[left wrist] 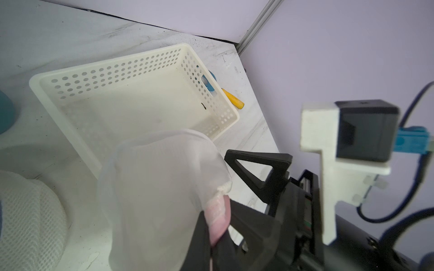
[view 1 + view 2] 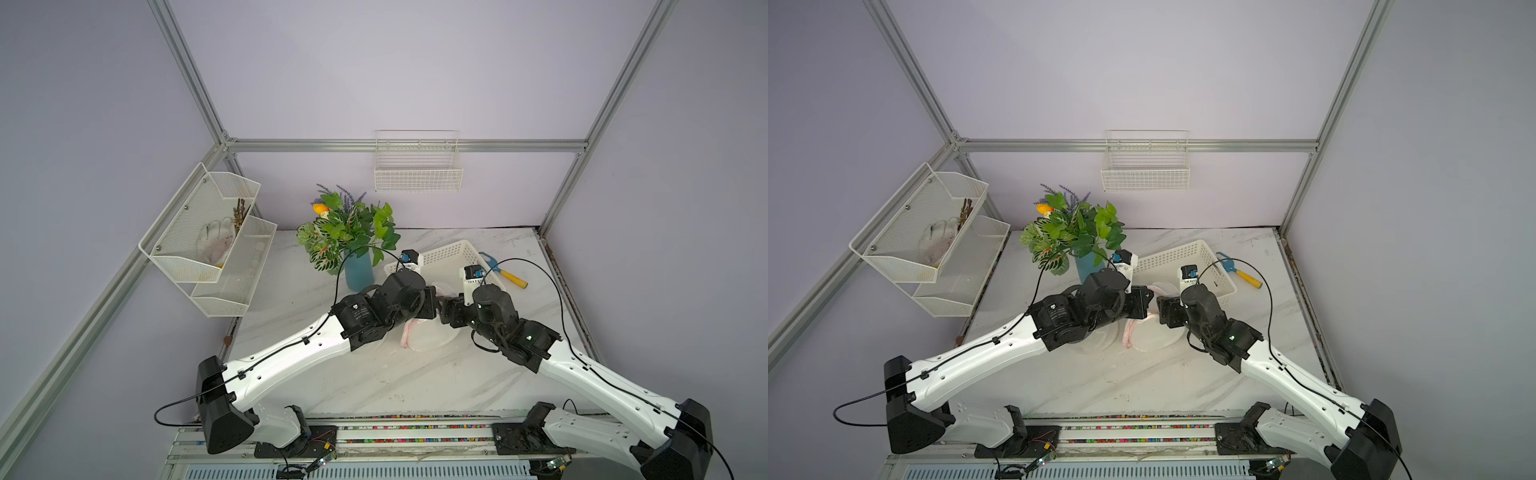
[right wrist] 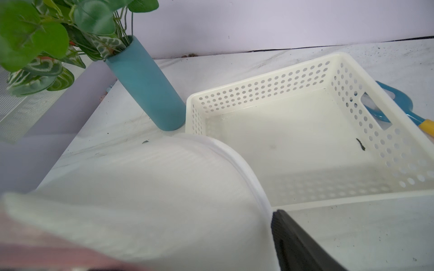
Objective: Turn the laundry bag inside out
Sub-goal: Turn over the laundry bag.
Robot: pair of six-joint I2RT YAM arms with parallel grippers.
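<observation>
w/ left gripper (image 1: pixel 214 235) clamped on laundry bag (image 1: pixel 159 187) pink hem & right gripper (image 2: pixel 445 309) wide at mouth: reach inside, grab far mesh, pull thru slow.

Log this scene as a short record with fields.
bag: white mesh with pink trim, raised between the grippers, the rest hanging above the table
left gripper: shut on the bag's pink trim
right gripper: open; one finger shows, the other is hidden by the bag
basket: white, perforated, on the table beside the vase
scoop: blue with a yellow handle, on the table beyond the basket
</observation>
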